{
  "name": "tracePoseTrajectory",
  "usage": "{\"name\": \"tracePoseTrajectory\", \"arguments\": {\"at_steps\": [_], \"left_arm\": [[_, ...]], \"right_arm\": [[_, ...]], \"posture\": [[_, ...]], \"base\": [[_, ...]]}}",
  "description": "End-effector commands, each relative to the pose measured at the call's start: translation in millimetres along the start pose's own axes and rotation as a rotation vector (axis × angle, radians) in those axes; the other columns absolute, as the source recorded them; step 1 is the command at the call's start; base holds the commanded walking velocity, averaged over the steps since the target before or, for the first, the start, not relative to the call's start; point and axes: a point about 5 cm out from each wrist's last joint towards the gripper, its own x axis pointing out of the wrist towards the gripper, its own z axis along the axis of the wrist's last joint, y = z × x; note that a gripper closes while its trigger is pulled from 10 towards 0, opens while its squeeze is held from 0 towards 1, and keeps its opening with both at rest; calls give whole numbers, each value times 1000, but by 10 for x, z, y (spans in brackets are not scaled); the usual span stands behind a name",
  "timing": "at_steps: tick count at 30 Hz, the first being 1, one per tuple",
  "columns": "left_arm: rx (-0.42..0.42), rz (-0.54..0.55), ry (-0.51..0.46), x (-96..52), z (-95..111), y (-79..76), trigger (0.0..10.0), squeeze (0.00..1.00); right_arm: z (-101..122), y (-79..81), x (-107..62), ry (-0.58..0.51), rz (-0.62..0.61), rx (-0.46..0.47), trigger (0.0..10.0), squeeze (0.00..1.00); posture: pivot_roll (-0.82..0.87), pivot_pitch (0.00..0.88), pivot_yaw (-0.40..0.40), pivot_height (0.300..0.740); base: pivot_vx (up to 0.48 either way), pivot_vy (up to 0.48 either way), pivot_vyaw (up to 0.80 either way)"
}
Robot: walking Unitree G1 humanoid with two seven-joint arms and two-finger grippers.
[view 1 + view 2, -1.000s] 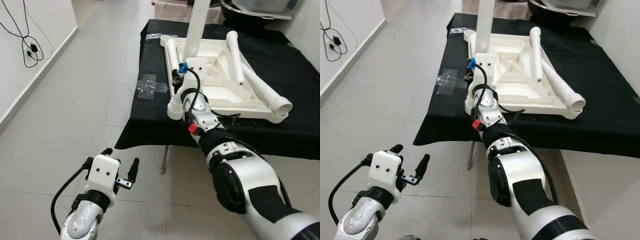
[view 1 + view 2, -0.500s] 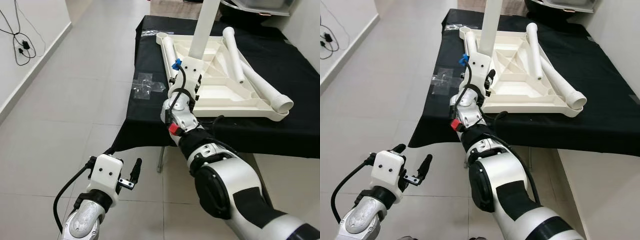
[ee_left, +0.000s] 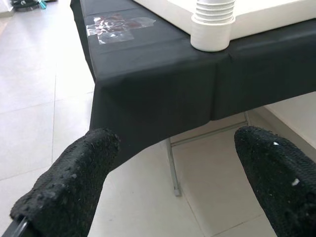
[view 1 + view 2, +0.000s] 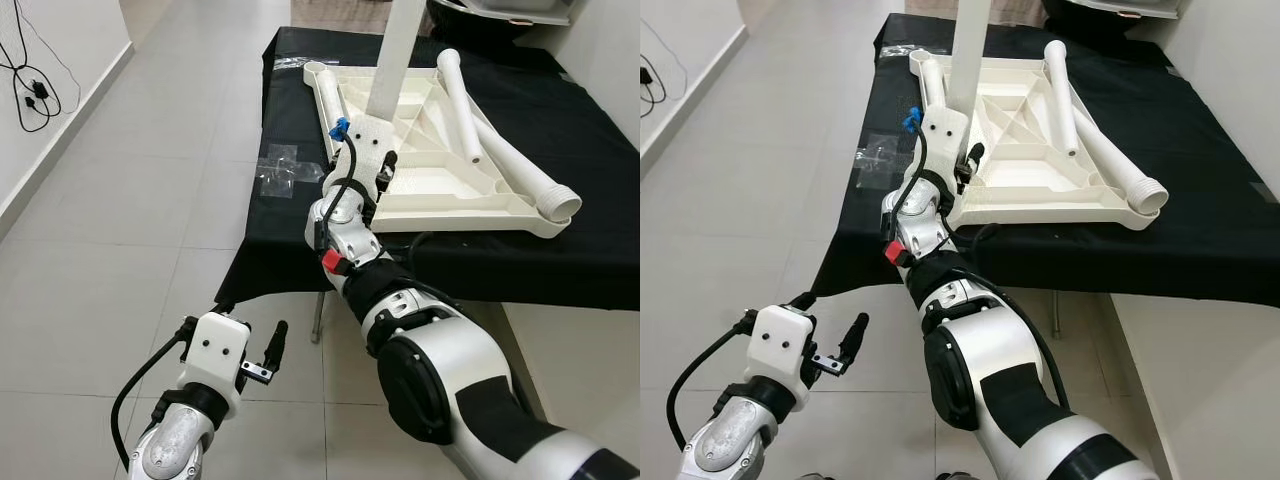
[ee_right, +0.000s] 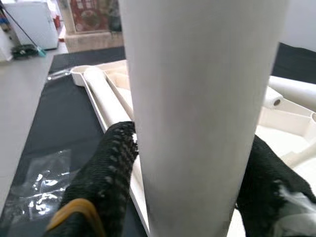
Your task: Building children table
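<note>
Left gripper (image 4: 252, 352) hangs low over the floor tiles, fingers spread, nothing in it. Right gripper (image 4: 372, 170) is clamped around an upright white table leg (image 4: 394, 55), probably to seat it in the upturned tabletop (image 4: 440, 195) lying on the black-draped table (image 4: 590, 160).

My right gripper (image 5: 197, 168) is reached forward, fingers clamped (firmly). My left gripper (image 4: 250, 345) hangs low, fingers spread
</note>
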Motion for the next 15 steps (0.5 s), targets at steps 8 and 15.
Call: {"name": "tracePoseTrajectory", "arguments": {"at_steps": [8, 15], "left_arm": [[-10, -11, 25, -11, -67, -22, 10000, 0], [-13, -11, 21, 2, -68, -19, 10000, 0]], "right_arm": [[-35, -89, 74, -18, 157, 44, 10000, 0], [-87, -292, 173, -89, 304, 1, 10000, 0]], "posture": [[155, 142, -118, 740], [148, 142, -116, 740]], "base": [[0, 0, 0], [0, 0, 0]]}}
